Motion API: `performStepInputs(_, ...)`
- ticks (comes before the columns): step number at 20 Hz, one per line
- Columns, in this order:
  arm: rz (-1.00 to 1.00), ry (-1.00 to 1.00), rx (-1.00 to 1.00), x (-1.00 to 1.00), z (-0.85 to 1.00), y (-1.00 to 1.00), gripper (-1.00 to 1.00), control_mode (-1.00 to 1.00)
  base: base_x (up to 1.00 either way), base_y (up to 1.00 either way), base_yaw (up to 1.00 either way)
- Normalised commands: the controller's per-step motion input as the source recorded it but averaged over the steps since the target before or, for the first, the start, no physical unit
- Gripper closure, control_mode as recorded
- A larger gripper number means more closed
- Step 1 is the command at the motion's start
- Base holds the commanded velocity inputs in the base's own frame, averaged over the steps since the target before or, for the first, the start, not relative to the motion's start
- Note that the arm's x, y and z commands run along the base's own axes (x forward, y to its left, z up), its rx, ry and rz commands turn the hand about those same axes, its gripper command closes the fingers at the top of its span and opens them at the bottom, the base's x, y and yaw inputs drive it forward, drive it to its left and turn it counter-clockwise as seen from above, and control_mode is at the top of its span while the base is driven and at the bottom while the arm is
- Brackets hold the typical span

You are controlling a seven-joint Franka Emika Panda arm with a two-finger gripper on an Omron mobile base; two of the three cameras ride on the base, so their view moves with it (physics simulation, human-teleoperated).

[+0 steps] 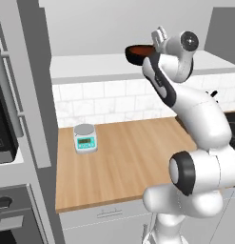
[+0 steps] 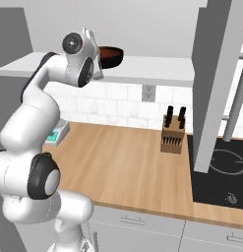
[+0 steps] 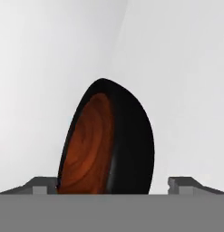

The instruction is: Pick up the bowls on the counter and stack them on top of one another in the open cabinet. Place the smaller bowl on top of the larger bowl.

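The reddish-brown bowl (image 3: 88, 145) sits nested inside the glossy black bowl (image 3: 131, 140); both sit upright and only look sideways in the hand view. The stack rests on the open cabinet's white bottom shelf (image 1: 90, 64), where the brown bowl (image 1: 138, 49) shows as a reddish top inside the black bowl (image 1: 136, 57). In the right base view the brown bowl (image 2: 110, 50) lies in the black bowl (image 2: 113, 60) on the cabinet shelf (image 2: 152, 69). My gripper (image 3: 112, 183) is open, its fingertips (image 3: 43, 183) spread wide on either side of the stack's near edge. The gripper (image 1: 154, 45) (image 2: 99, 56) is raised level with the shelf.
A teal-and-white kitchen scale (image 1: 84, 138) (image 2: 56, 134) stands on the butcher-block counter (image 1: 123, 152). A knife block (image 2: 173, 130) stands by the backsplash, with a black cooktop (image 2: 221, 172) to its right. The cabinet's open door (image 2: 216, 74) hangs over the cooktop. An oven column (image 1: 24, 119) rises at the left.
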Motion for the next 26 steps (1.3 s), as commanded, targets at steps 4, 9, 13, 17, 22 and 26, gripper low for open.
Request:
performStepInputs(4,0.00,0.00,0.00,-1.00,0.07,-0.12,-1.00,-1.00,0.00,0.00,0.00)
performStepInputs(9,0.01,0.03,0.00,-1.00,-0.12,-0.07,-1.00,-1.00,0.00,0.00,0.00)
performStepInputs(13,0.00,0.03,0.00,-0.99,-0.72,-0.06,-1.00,-1.00,0.00,0.00,0.00)
performStepInputs(17,0.04,0.19,0.00,-0.36,-0.93,-0.03,-1.00,-1.00,0.00,0.00,0.00)
performStepInputs(22,0.14,0.37,0.00,0.00,-0.80,-0.09,-1.00,-1.00,0.00,0.00,0.00)
performStepInputs(26,0.32,0.30,0.00,0.00,-0.66,-0.19,-1.00,-1.00,0.00,0.00,0.00)
